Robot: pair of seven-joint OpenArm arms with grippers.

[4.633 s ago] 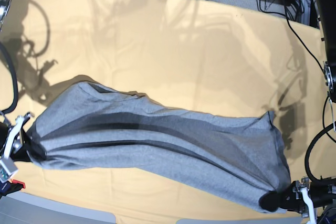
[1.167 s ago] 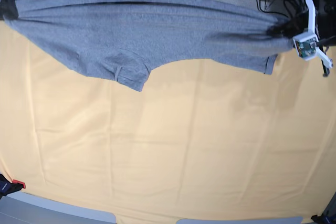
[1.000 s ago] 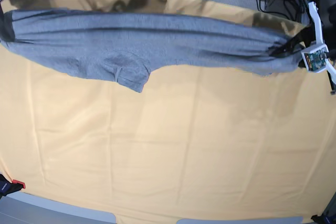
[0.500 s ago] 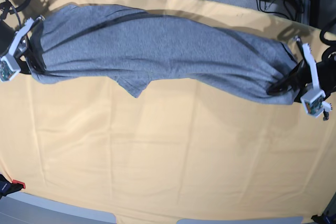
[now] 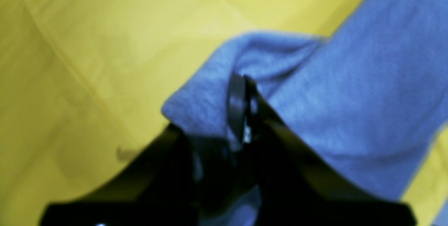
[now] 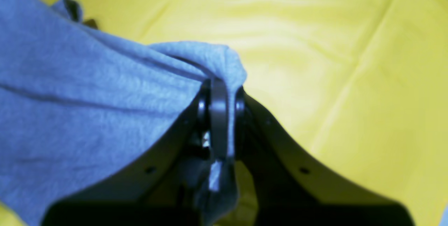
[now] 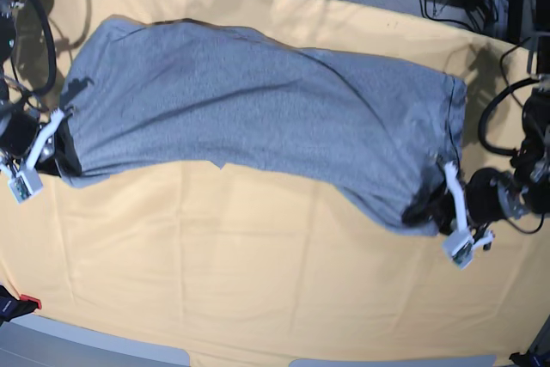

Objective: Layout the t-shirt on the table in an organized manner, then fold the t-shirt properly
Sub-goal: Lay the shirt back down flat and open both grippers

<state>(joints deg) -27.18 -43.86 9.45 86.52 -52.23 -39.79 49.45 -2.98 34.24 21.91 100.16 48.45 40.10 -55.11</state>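
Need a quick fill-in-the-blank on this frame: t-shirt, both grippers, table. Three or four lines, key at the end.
1. The left gripper is ____ on a corner of the t-shirt.
2. The right gripper grips the shirt at the base view's ____ end.
3. The shirt side facing up is plain ____, no lettering visible.
4. The cloth covering the table is pale ____.

Missing words: shut; left; grey; yellow-orange

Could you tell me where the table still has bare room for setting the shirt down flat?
The broad stretch of table in front of the t-shirt is bare. The far half is crowded by the shirt, pinched by the left gripper and right gripper.
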